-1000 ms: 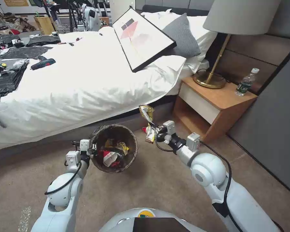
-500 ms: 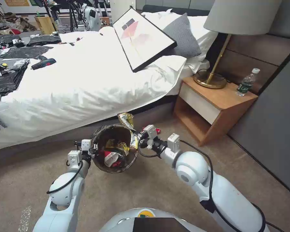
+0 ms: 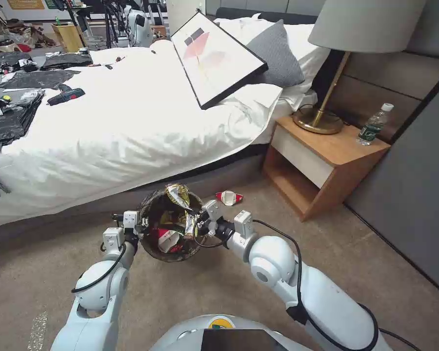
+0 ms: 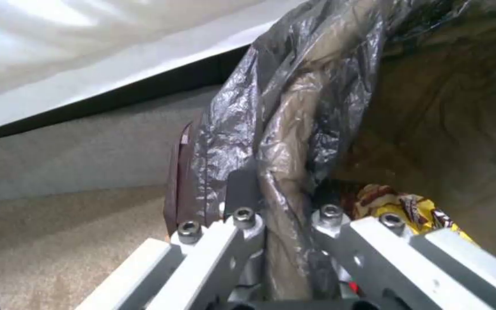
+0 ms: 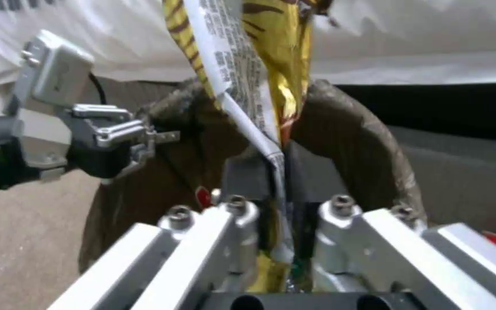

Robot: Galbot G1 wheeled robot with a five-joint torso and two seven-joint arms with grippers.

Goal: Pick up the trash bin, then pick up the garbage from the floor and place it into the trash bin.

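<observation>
On the carpet [image 3: 219,287] beside the bed [image 3: 122,131]: bin [image 3: 153,246], dark-lined, held off the floor, its rim clamped between the closed fingers of the left gripper [image 3: 140,223]; litter lies inside. Right gripper [image 3: 196,223], over the bin's mouth, opening on a yellow wrapper [image 3: 178,196] standing upright. Red-and-white cup [image 3: 229,197], crushed, near the nightstand [image 3: 322,161].

Left claw [image 4: 282,202] clamped on trash bin [image 4: 294,107] rim, probably yellow wrapper [image 4: 409,209] inside.
</observation>
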